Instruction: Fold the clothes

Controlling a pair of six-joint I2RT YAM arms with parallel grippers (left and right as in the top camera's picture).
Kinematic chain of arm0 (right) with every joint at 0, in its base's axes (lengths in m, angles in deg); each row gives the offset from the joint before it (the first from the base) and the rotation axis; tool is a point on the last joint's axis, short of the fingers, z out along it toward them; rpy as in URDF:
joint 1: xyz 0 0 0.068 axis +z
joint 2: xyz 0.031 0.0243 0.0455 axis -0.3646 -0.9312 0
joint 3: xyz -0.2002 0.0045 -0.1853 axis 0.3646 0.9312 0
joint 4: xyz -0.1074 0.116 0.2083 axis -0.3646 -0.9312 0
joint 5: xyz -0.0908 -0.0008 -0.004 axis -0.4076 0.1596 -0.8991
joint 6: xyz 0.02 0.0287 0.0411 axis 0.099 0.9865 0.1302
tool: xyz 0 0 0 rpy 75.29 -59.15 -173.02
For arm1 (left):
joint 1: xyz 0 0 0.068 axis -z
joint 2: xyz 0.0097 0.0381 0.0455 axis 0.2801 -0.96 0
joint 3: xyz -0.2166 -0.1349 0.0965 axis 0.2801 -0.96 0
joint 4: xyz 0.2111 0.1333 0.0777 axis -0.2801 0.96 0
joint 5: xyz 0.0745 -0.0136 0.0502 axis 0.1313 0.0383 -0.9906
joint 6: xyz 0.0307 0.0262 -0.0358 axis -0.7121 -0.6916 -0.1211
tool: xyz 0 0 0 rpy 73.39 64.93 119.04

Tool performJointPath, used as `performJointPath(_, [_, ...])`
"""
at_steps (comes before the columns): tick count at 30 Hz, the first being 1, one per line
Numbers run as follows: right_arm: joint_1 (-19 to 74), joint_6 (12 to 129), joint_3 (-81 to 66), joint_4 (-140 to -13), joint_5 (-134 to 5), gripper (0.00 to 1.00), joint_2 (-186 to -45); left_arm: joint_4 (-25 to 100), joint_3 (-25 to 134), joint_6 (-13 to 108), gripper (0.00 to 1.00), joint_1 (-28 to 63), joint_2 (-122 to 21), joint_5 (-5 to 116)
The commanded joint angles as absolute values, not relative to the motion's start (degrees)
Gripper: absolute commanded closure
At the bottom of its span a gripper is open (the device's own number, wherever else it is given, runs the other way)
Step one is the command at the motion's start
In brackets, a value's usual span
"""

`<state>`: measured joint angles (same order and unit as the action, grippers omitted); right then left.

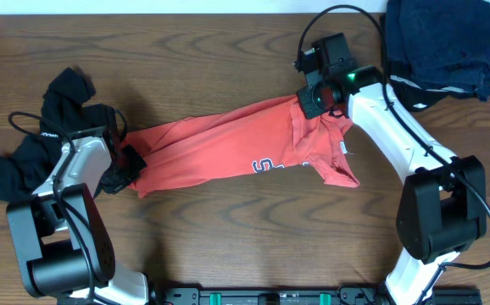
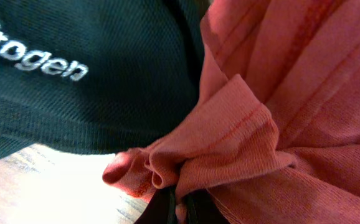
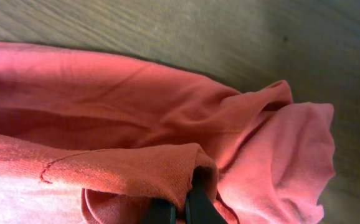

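Note:
The coral-red T-shirt [image 1: 228,148] is stretched across the table between both grippers, bunched lengthwise, with navy-and-white lettering near its lower edge. My left gripper [image 1: 129,161] is shut on the shirt's left end; in the left wrist view its gripper [image 2: 180,210] pinches a folded hem of the red shirt [image 2: 279,106]. My right gripper [image 1: 307,108] is shut on the shirt's upper right part; in the right wrist view the gripper [image 3: 184,210] clamps a fold of the red shirt [image 3: 136,118]. A limp black garment [image 1: 58,114] with white lettering [image 2: 37,59] lies just left of the left gripper.
A dark navy cloth pile [image 1: 444,42] sits at the back right corner, behind the right arm [image 1: 398,127]. The left arm's base [image 1: 58,246] stands at the front left. Bare wooden table [image 1: 253,229] shows in front of the shirt.

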<state>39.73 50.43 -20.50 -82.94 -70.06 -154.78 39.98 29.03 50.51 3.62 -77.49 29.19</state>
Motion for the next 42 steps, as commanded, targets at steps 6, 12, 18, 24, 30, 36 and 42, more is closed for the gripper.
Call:
performJointPath(6, [38.6,48.4,-21.8,-90.4,-63.3,0.29,-154.7,39.8,28.3,51.2,0.94,3.4,-78.6,28.1])
performJointPath(12, [38.9,48.5,-23.3,-103.8,-58.8,0.13,-153.3,39.6,28.3,51.2,0.94,3.4,-78.6,28.1])
performJointPath(18, [41.8,48.5,-22.4,-108.6,-61.7,0.32,-152.8,39.5,28.3,51.2,0.94,3.4,-78.6,28.0])
performJointPath(24, [46.4,52.5,-21.1,-108.2,-67.9,0.37,-152.8,39.5,28.3,51.2,0.94,3.4,-78.6,28.0])
performJointPath(30, [50.8,58.5,-17.3,-105.8,-75.7,0.44,-152.9,39.5,28.3,51.2,0.94,3.4,-78.6,28.0])
performJointPath(36, [52.1,65.6,-11.0,-98.7,-80.9,0.55,-152.9,39.5,28.2,51.2,0.94,3.4,-78.6,28.0])
performJointPath(42, [52.1,66.5,-7.2,-92.0,-81.1,0.55,-152.9,39.5,28.2,51.0,0.94,3.4,-78.6,28.0])
